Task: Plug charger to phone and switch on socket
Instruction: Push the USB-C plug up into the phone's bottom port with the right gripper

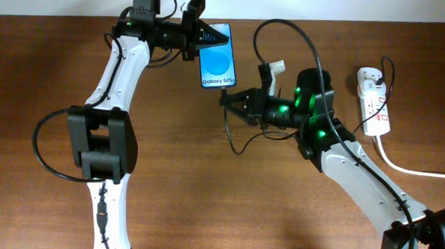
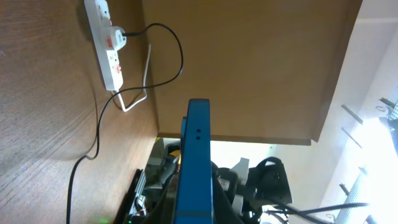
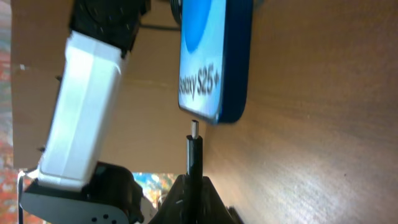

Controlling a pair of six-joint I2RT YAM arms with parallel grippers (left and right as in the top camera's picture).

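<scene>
The phone (image 1: 217,59) with its bright blue screen is held at its far end by my left gripper (image 1: 206,37), which is shut on it; its edge shows in the left wrist view (image 2: 196,162). My right gripper (image 1: 233,102) is shut on the charger's plug (image 3: 194,155), whose metal tip sits just short of the phone's bottom edge (image 3: 214,62). The thin black cable (image 1: 288,33) loops over the table to the socket (image 1: 374,100), a white power strip at the right, also in the left wrist view (image 2: 107,43).
A thick white cord (image 1: 415,169) runs from the socket toward the right edge. The table's far edge (image 1: 327,19) lies just behind the phone. My right arm (image 1: 357,177) crosses the right side of the table.
</scene>
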